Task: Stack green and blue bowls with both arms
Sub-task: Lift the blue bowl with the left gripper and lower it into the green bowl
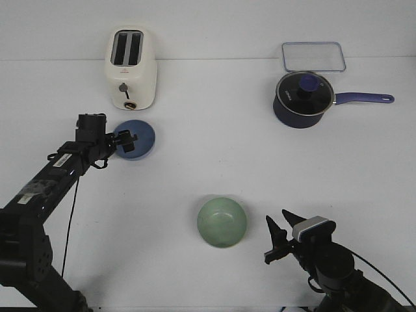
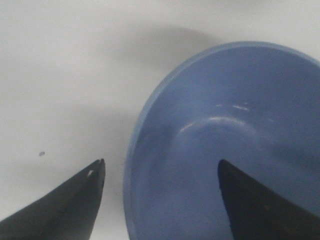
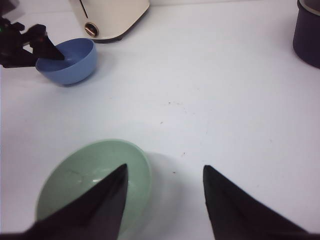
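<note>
Front view: we see two bowls well apart on the white surface (image 1: 214,149).
Left hand (image 1: 125,141): open, one finger inside the blue bowl (image 1: 138,140), the other outside its rim.
Blue bowl: just in front of the toaster (image 1: 130,68).
Right hand (image 1: 279,237): open, holding nothing, beside the green bowl (image 1: 222,222).

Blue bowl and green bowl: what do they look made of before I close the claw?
Blue bowl: a smooth, matte to satin surface with only faint soft highlights inside; probably plastic or matte-glazed ceramic, the look leaves it open. Green bowl: the same plain, dull finish, pale sage, with a weak sheen at the bottom; likely the same material. Neither looks like metal or glass.
</note>
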Motion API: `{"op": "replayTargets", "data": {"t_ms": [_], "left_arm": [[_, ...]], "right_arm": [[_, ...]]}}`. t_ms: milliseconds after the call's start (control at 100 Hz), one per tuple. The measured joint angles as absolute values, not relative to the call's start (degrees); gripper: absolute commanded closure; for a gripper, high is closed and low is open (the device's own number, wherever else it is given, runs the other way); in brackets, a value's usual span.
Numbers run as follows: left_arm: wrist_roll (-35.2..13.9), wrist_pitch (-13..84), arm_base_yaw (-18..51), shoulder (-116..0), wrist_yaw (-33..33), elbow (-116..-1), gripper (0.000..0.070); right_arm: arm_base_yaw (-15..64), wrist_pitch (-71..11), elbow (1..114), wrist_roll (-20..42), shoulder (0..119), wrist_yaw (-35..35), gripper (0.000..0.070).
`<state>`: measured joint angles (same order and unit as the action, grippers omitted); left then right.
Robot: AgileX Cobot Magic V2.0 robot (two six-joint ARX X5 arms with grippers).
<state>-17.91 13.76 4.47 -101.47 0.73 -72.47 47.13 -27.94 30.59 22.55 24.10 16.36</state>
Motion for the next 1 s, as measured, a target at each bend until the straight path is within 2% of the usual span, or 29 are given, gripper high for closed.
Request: {"op": "replayTargets", "data": {"t_ms": [90,200,430,640,800,1000], "left_arm": [[-17.9,13.8,4.5,-102.2,0.3,-72.5,0.0545],[-17.8,13.8,4.4,-102.3,-0.1,-72.5,0.07],[-16.6,16.9,4.4,-102.2,0.2,-73.6,0.0691],[-16.4,18.6,5.6,-93.7,7.1,-73.6,0.0691],[-15.8,22.3,13.2,-83.1,9.7,-74.7,0.0692],[-16.5,22.5,27.1,-80.6,10.6,-67.4,0.0692]], "right_arm": [[47.1,-27.9,30.6,22.5,24.1,16.4,0.0394],[47.1,-27.9,30.6,22.5,24.1,16.4,0.0394],[47.1,-27.8,30.6,22.5,24.1,16.4,0.0394],[47.1,-27.8,30.6,22.5,24.1,16.4,0.0394],[47.1,-27.8,30.6,22.5,24.1,16.4,0.0394],[47.1,-27.7,30.6,22.5,24.1,16.6,0.0394]]}}
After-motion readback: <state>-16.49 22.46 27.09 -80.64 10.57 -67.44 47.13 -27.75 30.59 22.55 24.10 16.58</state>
